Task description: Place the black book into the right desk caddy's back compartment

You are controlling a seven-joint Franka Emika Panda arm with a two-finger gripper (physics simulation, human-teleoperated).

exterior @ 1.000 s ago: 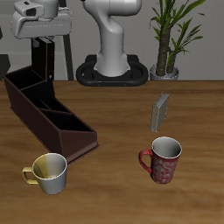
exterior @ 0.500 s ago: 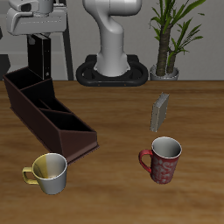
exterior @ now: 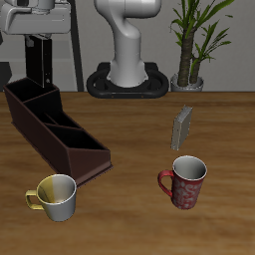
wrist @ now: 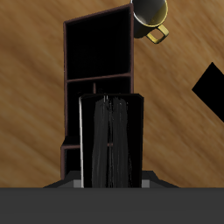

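Observation:
The black book [exterior: 42,62] hangs upright, with my gripper [exterior: 39,38] shut on its top edge. It hovers just above the far back end of the right desk caddy [exterior: 58,127], a long maroon-brown tray split by dividers. In the wrist view the black book [wrist: 111,140] fills the middle, and the right desk caddy's [wrist: 98,61] open compartments stretch away beyond it. The book's lower edge is close to the caddy's back wall; I cannot tell whether they touch.
A yellow mug [exterior: 55,196] stands near the caddy's front end, also seen as the yellow mug [wrist: 150,10]. A red mug [exterior: 183,181] and an upright grey patterned book [exterior: 182,127] stand across the table. The robot base [exterior: 127,62] and a potted plant [exterior: 189,50] are at the back.
My gripper and the black book have drifted slightly sideways, away from the robot base, staying above the caddy's back end. Nothing else moved.

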